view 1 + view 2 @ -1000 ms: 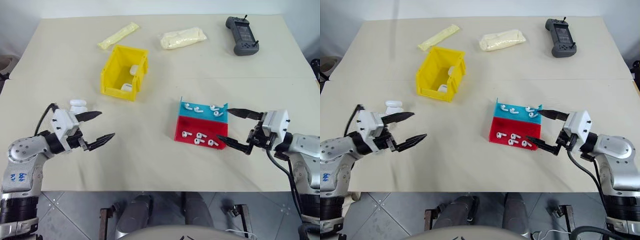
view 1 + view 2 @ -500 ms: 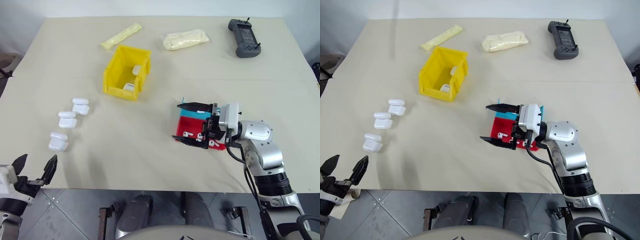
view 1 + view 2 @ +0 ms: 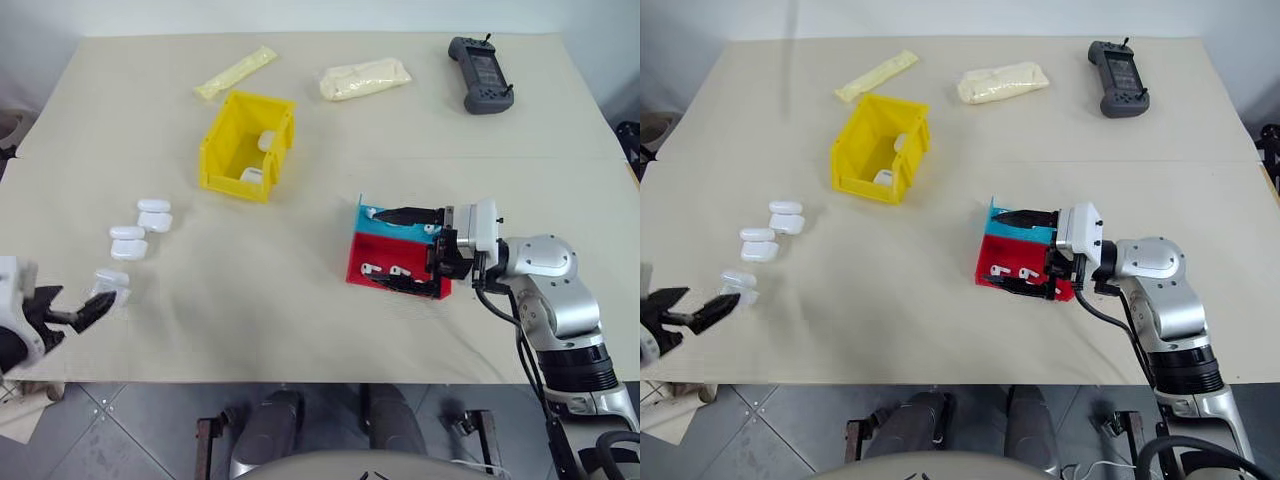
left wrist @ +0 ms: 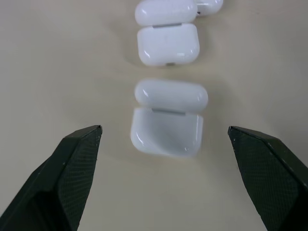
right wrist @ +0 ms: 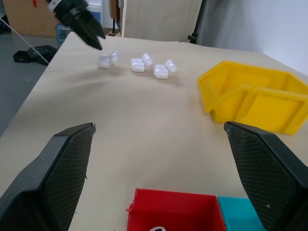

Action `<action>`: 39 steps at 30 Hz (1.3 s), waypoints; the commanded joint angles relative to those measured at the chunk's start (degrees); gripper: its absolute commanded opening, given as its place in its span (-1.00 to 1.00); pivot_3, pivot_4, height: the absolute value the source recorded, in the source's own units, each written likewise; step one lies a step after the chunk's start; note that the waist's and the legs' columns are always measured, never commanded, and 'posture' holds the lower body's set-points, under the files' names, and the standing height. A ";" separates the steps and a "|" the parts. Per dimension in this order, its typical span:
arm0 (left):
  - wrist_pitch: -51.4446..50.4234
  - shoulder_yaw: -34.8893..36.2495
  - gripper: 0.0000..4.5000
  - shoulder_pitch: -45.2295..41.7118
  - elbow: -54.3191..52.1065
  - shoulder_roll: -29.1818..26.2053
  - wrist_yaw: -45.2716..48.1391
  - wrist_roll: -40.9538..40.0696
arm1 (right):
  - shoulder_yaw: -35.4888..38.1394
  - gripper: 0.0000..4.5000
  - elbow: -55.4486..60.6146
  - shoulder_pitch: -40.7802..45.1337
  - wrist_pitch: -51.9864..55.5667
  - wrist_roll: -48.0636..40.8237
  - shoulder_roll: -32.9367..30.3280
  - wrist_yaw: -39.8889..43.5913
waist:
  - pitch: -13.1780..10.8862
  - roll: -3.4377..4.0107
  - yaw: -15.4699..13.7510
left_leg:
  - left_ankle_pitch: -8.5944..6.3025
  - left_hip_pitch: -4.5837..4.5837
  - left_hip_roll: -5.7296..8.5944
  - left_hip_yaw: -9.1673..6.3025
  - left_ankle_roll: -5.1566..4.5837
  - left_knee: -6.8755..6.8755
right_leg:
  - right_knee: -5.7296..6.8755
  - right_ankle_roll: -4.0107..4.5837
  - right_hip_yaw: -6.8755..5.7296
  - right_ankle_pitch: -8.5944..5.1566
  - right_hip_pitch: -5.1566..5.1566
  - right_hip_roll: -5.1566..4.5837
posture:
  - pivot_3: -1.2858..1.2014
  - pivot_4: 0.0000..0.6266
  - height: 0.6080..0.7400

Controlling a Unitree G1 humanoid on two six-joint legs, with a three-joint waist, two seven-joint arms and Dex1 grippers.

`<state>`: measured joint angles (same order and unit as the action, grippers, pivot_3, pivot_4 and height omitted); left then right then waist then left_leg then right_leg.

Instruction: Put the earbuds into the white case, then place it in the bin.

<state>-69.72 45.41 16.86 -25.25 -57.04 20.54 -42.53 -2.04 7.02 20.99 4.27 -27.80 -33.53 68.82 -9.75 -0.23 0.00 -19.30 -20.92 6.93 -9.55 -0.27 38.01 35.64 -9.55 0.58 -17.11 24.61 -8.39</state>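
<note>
Two arms have repositioned in the last second, and you now have each one staged over its own target. Nearest the front edge of the table [image 3: 300, 330], at its left end, the left gripper [image 3: 85, 310] has pulled back and outward, jaws spread and empty, lining up on the nearest white case [image 4: 167, 117], which lies open in a row of three. Along the front edge toward the right, the right gripper [image 3: 400, 248] has swung inward over the red-and-blue tray [image 3: 380, 262], jaws likewise released, straddling the earbuds [image 3: 385, 270]. Farther back, left of centre, the bin [image 3: 245, 145] already holds white cases. Judgement: pickups not yet begun; loading comes next.
</note>
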 commanded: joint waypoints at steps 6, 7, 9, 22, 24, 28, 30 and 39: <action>-6.19 -13.08 0.98 -7.12 10.19 -8.88 5.66 3.41 | 0.17 1.00 3.53 0.55 -0.38 -0.26 1.04 -1.59 | -0.05 0.10 0.41 | -0.04 0.21 -0.12 0.14 0.05 -0.24 | 0.00 0.08 0.08 -0.04 0.00 0.07 | 0.03 -0.52 1.00; -5.70 -14.37 0.98 -8.02 11.28 -8.88 5.96 4.06 | 0.21 1.00 3.85 0.54 -0.35 -0.25 1.14 -1.92 | -0.05 0.10 0.35 | -0.05 0.22 -0.14 0.15 0.06 -0.25 | -0.01 0.09 0.09 -0.05 0.00 0.09 | 0.03 -0.52 1.00; -4.55 -16.76 0.98 -9.88 13.14 -8.66 6.42 5.42 | 0.16 1.00 4.45 0.40 -0.23 -0.19 1.27 -2.47 | -0.05 0.10 0.22 | -0.05 0.22 -0.18 0.15 0.07 -0.25 | -0.02 0.09 0.09 -0.05 0.00 0.13 | 0.03 -0.52 1.00; 0.50 -26.40 0.98 -19.28 19.34 -8.07 10.23 11.30 | -0.16 1.00 6.68 -1.05 -0.70 0.59 2.44 -5.48 | -0.05 0.10 0.08 | -0.04 0.25 -0.21 0.17 0.10 -0.22 | 0.04 0.09 0.09 -0.05 -0.02 0.15 | 0.03 -0.52 1.00; 0.13 -27.53 0.98 -19.72 19.85 -8.53 11.12 12.01 | -0.22 1.00 6.79 -1.14 -0.88 0.79 2.67 -5.79 | -0.04 0.12 0.09 | -0.04 0.29 -0.21 0.17 0.10 -0.22 | 0.05 0.09 0.10 -0.05 -0.04 0.15 | 0.03 -0.52 1.00; -0.95 -28.55 0.81 -19.78 19.99 -9.06 12.40 12.85 | -0.05 1.00 6.83 -1.29 -1.25 1.13 2.91 -6.37 | -0.04 0.12 0.10 | -0.04 0.30 -0.20 0.18 0.10 -0.22 | 0.07 0.09 0.12 -0.05 -0.04 0.15 | 0.03 -0.52 1.00; -1.38 -28.72 0.59 -19.60 19.88 -9.22 12.92 13.15 | -0.01 1.00 6.80 -1.30 -1.40 1.25 3.04 -6.69 | -0.04 0.12 0.10 | -0.04 0.30 -0.20 0.19 0.10 -0.22 | 0.07 0.09 0.12 -0.05 -0.04 0.15 | 0.03 -0.52 1.00; -1.51 -25.78 0.25 -17.35 18.04 -8.25 14.44 13.81 | -0.15 1.00 5.77 -1.24 -2.10 1.89 3.57 -7.25 | -0.04 0.13 0.40 | -0.04 0.48 -0.29 0.47 0.10 -0.38 | 0.08 0.09 0.44 -0.05 -0.02 0.26 | 0.03 -0.52 1.00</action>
<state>-70.92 18.76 -1.76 -6.57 -65.81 34.14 -29.00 -2.38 11.45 19.63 3.42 -25.66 -30.45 61.78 -9.79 -0.10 0.40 -19.35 -20.39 6.61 -9.01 -0.17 37.58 35.71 -9.46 1.08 -17.16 24.60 -8.10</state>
